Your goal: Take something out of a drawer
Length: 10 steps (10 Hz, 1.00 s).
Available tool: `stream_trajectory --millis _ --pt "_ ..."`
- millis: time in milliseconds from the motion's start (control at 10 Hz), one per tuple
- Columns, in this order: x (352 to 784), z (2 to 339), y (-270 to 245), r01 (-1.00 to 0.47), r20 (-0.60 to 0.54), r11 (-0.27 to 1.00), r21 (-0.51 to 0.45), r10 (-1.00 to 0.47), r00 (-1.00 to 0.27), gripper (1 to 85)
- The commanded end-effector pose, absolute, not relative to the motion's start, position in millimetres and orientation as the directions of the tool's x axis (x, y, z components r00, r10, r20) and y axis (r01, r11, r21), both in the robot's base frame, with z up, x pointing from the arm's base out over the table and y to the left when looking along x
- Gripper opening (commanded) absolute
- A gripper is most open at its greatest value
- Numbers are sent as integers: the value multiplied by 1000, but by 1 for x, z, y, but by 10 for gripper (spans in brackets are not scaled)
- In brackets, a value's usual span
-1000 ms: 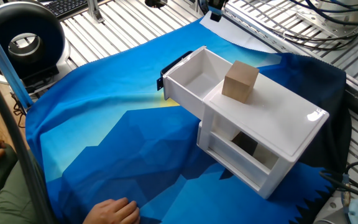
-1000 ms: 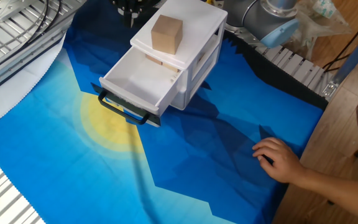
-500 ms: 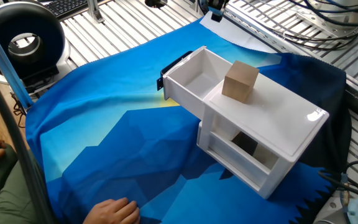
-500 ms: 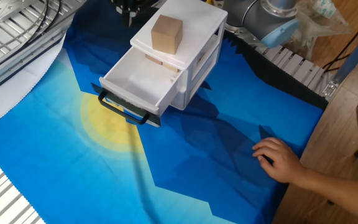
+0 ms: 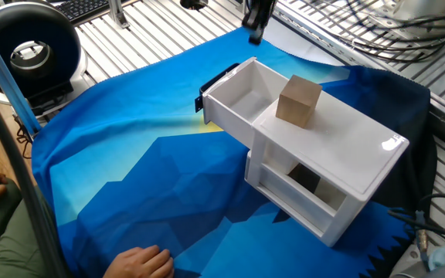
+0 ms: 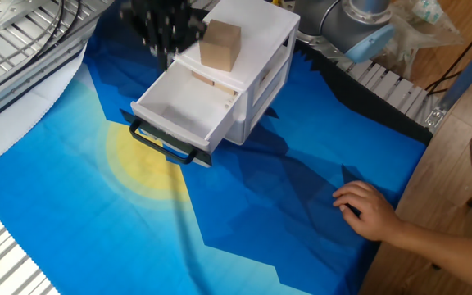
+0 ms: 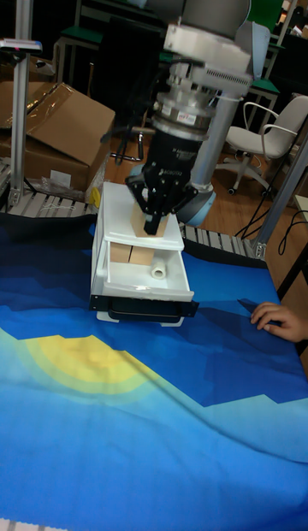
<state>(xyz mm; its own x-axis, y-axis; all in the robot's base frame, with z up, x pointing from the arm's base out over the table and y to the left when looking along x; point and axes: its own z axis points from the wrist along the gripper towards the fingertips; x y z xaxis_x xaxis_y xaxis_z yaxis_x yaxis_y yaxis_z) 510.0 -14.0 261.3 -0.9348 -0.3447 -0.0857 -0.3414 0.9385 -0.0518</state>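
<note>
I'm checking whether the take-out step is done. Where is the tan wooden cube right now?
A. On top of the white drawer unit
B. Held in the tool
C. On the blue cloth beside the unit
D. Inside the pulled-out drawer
A: the tan wooden cube sits on the flat top of the white drawer unit, behind the open drawer, with the tool apart from it.

Tan wooden cube [image 5: 298,100], white drawer [image 5: 242,101] with black handle [image 6: 164,147], blue cloth [image 5: 145,170] with yellow sun patch [image 7: 81,361]

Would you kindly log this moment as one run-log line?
gripper: above open drawer, holds nothing | wooden cube: on top of drawer unit | hand: on cloth
</note>
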Motion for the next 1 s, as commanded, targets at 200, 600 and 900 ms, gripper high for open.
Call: stream_trajectory --millis 200,600,900 --pt "490 247 -22 -82 1 996 -21 -82 -997 173" --pt "483 255 -40 -53 16 997 -63 -52 -999 153" --pt "485 257 -44 -22 0 998 -57 -22 -1000 10"
